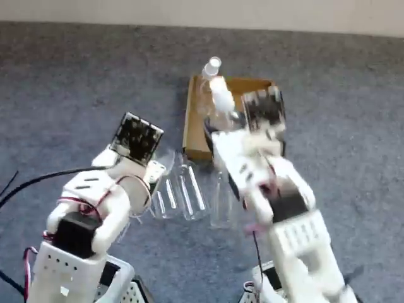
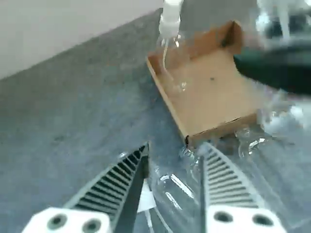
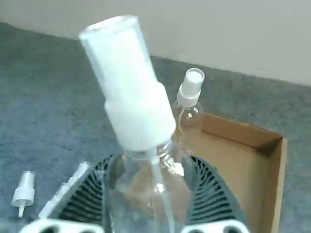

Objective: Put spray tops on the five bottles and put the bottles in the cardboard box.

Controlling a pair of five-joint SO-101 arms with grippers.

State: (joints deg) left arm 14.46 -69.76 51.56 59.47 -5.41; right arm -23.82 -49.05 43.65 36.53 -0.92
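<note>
Viewed from my remote station, nothing here carries lettering I can read. There is no text, label, brand, number or sign on the plain cardboard box [image 2: 218, 97], nor on the bottle [image 2: 171, 53] standing in the box's far corner.

Probably a small robotics lab or office corner. The white plastic left arm [image 1: 95, 208] and right arm [image 1: 284, 208] stand on perforated bases [image 1: 69, 274]. Loose black cables [image 1: 38, 180] trail over the desk's grey, carpet-like covering [image 1: 76, 82], and a plain pale wall [image 1: 189, 9] rises just behind.
</note>
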